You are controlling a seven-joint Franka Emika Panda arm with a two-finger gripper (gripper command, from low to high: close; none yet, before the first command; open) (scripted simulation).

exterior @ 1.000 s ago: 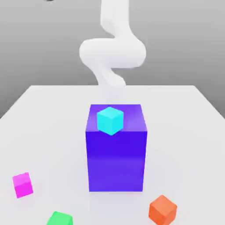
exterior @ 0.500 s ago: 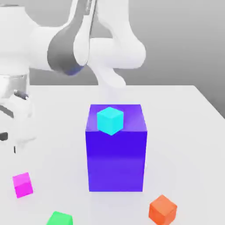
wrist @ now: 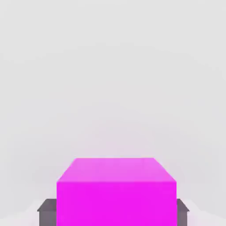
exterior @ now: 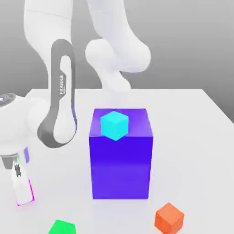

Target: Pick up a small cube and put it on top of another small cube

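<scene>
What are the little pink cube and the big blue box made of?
The small bright pink cube looks like smooth, dull plastic or painted wood: its colour is even, with no grain. The big blue-violet block seems to be hard plastic or something painted, maybe a little glossy, because its front has a soft paler patch and its edges are crisp.

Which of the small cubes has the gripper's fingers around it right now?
The magenta cube: the gripper has a finger against each of two opposite sides. The cyan, green and orange cubes stand apart from it.
</scene>
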